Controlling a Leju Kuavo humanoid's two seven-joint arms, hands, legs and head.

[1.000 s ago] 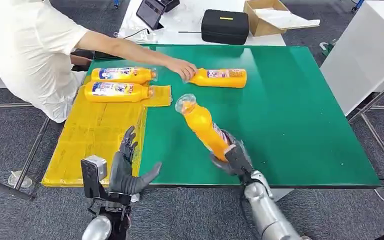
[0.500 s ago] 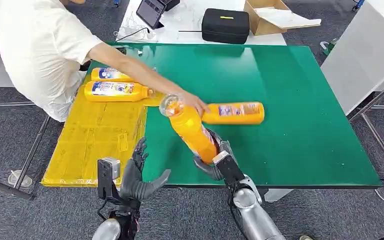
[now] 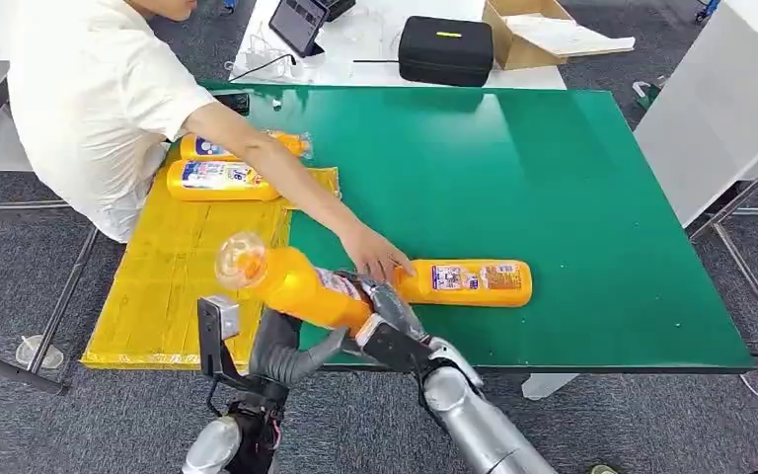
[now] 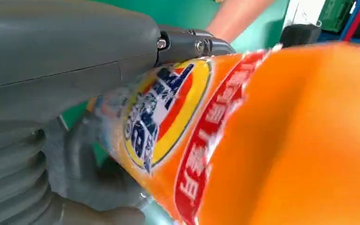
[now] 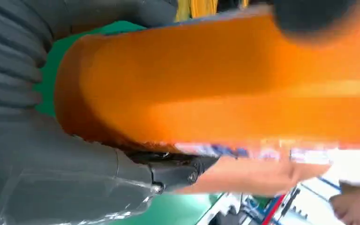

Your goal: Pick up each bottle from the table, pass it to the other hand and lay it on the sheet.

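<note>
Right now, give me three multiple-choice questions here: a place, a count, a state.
1. The bottle under the person's hand lies on: A the floor, B the green table, C the black case.
2. Bottles on the yellow sheet: A two, B one, C four.
3. The right hand's bottle is: A upright, B flat on the table, C tilted in the air.
Key: B, green surface beneath it; A, two lie side by side; C, gripped at its base, cap raised.
</note>
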